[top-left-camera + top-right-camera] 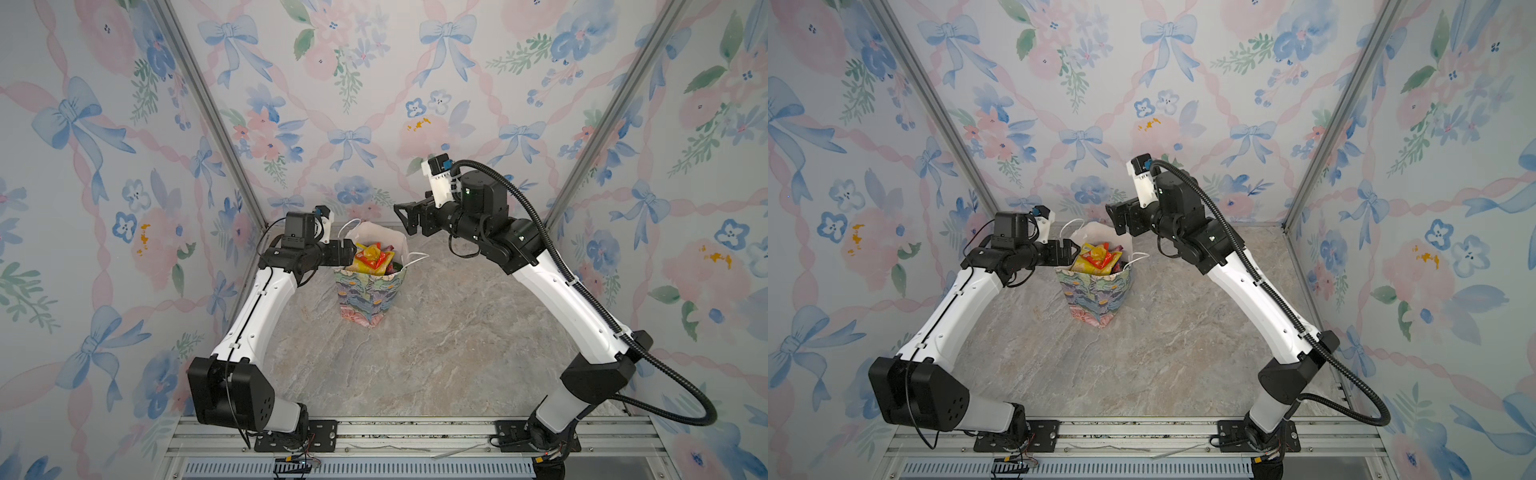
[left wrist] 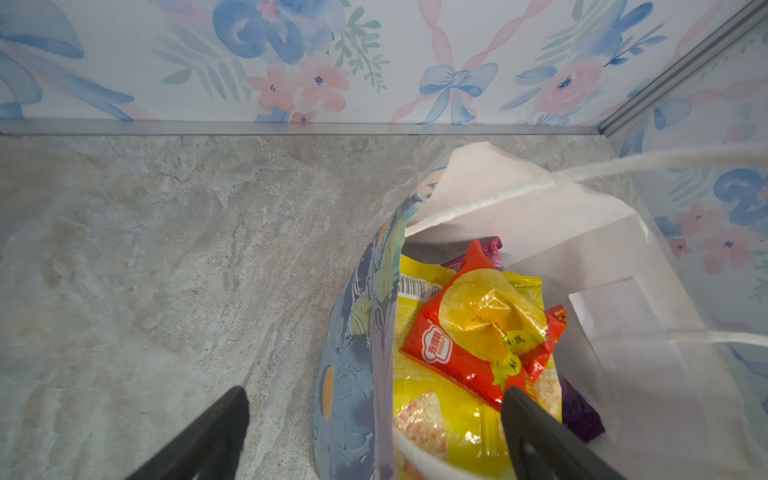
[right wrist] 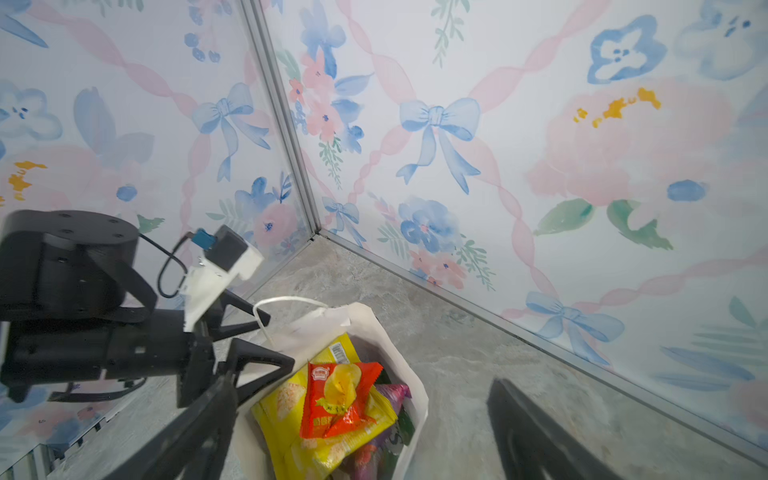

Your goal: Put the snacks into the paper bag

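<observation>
- Wallpaper (image 1: pixel 353 83) with blue bows, pink ribbons and pastel flowers covers the left, back and right walls. An aluminium post (image 1: pixel 208 104) runs up each back corner.
- The left gripper (image 1: pixel 1071 250) reaches in level at the bag's left rim with its jaws spread wide, gripping nothing. In the left wrist view one finger is over the tabletop outside the bag, the other over the packets inside, and the bag's wall is between them.
- The paper bag (image 1: pixel 365 295) stands upright on the tabletop (image 1: pixel 415 365), a grey-beige stone-look slab, toward the back and left of centre. Its white cord handles (image 1: pixel 417 255) flop outward.
- The snacks fill the bag up to its mouth. A red-and-yellow chip packet (image 1: pixel 371 255) lies on top of a yellow packet (image 2: pixel 449 424), and a purple packet (image 2: pixel 579 415) is tucked beside them.
- The right gripper (image 1: pixel 404 218) hangs above and just right of the bag, near the back wall, with its jaws wide and empty.
- A black corrugated cable (image 1: pixel 540 232) loops along the right arm, and a metal rail (image 1: pixel 415 430) edges the front.
- The bag's walls hide the packets lower down, so their number cannot be told.
- It is unclear whether the left gripper's inner finger touches the yellow packet.
- Both wrist views cut their own fingers off at the frame edge.
</observation>
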`<state>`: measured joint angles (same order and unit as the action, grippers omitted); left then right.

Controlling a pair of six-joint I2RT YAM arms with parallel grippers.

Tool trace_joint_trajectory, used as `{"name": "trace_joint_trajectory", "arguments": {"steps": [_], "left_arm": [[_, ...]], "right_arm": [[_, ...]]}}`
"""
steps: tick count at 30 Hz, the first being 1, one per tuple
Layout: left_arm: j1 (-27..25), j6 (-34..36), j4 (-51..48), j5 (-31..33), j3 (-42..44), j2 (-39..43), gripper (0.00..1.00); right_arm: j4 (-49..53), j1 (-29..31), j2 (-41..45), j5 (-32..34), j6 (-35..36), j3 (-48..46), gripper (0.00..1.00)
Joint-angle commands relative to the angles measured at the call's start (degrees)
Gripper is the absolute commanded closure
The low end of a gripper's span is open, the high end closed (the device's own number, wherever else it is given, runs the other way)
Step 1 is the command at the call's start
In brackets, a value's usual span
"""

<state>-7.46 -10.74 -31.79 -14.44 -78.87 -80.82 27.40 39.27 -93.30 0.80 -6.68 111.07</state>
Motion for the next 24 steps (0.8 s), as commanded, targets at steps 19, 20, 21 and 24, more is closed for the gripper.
{"name": "trace_joint_trajectory", "arguments": {"steps": [19,20,21,24], "left_arm": [[0.3,-14.8,47.4,26.6,56.2,49.7,0.02],[0.3,-15.5,49.2,28.0,58.8,50.4,0.02],[0.3,-15.9,51.2,28.8,61.1,50.4,0.02],[0.3,-14.4,58.0,31.6,66.7,48.1,0.02]], "right_arm": [[-30.8,-24.0,37.8,22.1,-0.9,-79.0,0.03],[-35.7,-24.3,38.3,23.3,0.7,-82.4,0.03],[-40.6,-24.4,38.4,24.7,2.0,-85.3,0.03],[-53.1,-25.2,35.3,29.0,5.7,-91.0,0.04]]}}
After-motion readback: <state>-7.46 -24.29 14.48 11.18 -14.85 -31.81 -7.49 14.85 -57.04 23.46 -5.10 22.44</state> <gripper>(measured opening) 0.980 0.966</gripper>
